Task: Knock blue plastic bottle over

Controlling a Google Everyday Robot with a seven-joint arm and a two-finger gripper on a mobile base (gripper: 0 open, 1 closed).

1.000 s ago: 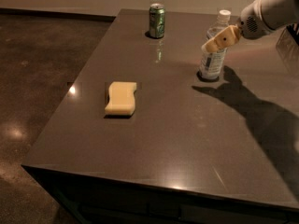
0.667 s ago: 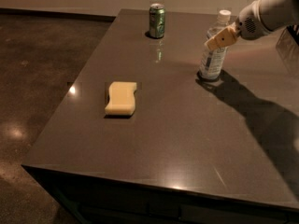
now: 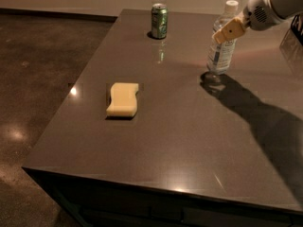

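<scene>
Gripper point(image 3: 229, 30) higher against blue plastic bottle point(image 3: 220, 56); glossy dark table point(image 3: 189, 131), brown floor point(image 3: 38, 56).

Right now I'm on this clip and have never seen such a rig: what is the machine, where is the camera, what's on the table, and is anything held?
The white limb entering at top right is a robot arm. Its tan tip is the gripper, in front of the upper part of a clear water bottle with a blue-and-white label. The bottle stands, not yet knocked over, and nothing is clearly held. One camera looks down across the dark table; its mounting isn't shown. Also there: a green soda can at the far edge and a yellow sponge nearer the left.
</scene>
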